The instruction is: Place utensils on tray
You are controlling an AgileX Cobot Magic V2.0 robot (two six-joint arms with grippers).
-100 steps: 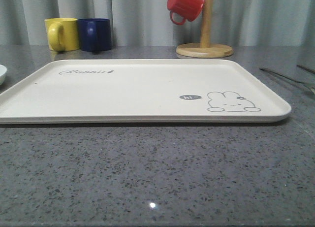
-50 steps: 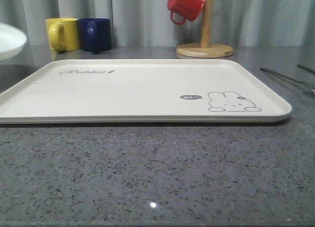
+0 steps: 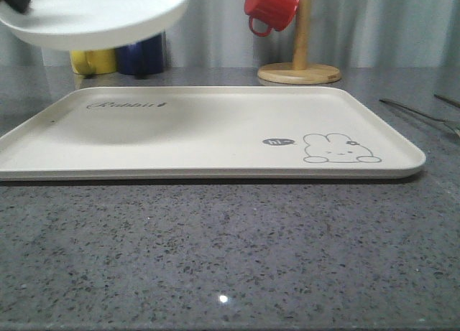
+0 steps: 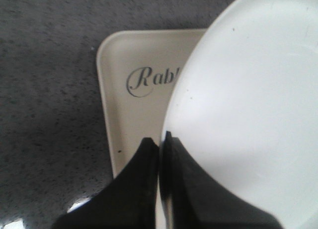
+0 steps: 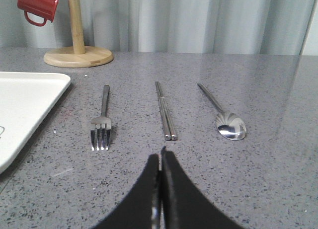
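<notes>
The cream tray (image 3: 215,130) lies flat mid-table; its corner with the "Rabbit" script (image 4: 129,119) sits below my left gripper (image 4: 161,139). That gripper is shut on the rim of a round white plate (image 4: 248,100), held in the air above the tray's far left part (image 3: 93,15). The fork (image 5: 102,119), the pair of chopsticks (image 5: 164,112) and the spoon (image 5: 226,120) lie side by side on the grey counter to the right of the tray edge (image 5: 25,100). My right gripper (image 5: 161,157) is shut and holds nothing, just short of the chopsticks' near ends.
A wooden mug tree (image 3: 299,71) with a red mug (image 3: 269,6) stands behind the tray. A yellow mug (image 3: 93,61) and a blue mug (image 3: 140,58) stand at the back left, partly hidden by the plate. Thin utensil handles (image 3: 417,112) show at the right edge.
The white plate has risen from the table's left edge and travelled right, now hanging over the tray's far left part and covering the mugs' tops. The utensils have not moved.
</notes>
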